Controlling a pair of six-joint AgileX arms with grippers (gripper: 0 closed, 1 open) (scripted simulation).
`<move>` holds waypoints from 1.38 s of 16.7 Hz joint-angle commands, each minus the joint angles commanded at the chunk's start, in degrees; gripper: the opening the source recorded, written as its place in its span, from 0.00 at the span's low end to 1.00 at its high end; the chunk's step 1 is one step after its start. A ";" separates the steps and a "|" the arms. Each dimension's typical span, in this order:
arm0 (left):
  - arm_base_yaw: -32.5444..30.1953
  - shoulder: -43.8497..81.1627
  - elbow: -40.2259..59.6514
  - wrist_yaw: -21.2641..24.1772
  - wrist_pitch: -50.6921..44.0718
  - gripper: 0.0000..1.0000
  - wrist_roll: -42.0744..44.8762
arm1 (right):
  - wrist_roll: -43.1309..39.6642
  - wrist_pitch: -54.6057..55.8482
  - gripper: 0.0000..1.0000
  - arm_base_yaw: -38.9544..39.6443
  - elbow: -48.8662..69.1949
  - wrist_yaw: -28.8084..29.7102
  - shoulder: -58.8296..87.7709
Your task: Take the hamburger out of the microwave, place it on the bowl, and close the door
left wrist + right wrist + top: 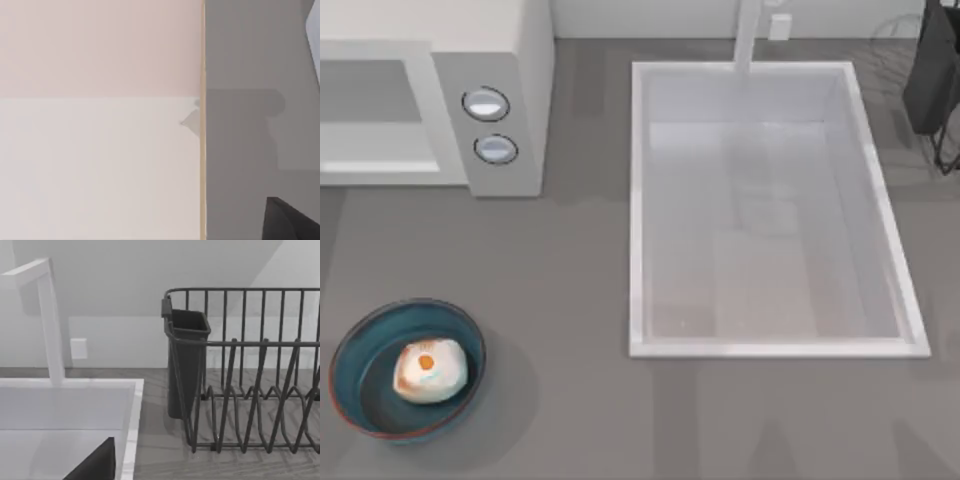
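Hamburger [430, 370] seated in bowl [408, 370] at front left; microwave [470, 95] cavity open behind, left-arm side; grip state of both arms indeterminable.

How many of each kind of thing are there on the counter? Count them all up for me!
Microwave: 1
Round dials on the microwave: 2
Bowl: 1
Hamburger, sitting in the bowl: 1
Sink: 1
Tap behind the sink: 1
Dish rack: 1
Dark cup on the dish rack: 1
Total: 9
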 joint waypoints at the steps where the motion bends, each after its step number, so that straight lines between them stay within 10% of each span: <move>1: 0.74 2.55 2.57 1.06 -2.82 0.00 1.44 | 0.00 0.00 1.00 0.00 0.00 0.00 0.00; 11: 1.84 7.79 6.73 3.00 -7.14 0.00 4.40 | 0.00 0.00 1.00 0.00 0.00 0.00 0.00; 23: 2.25 14.73 -7.61 3.30 14.02 0.00 4.71 | 0.00 0.00 1.00 0.00 0.00 0.00 0.00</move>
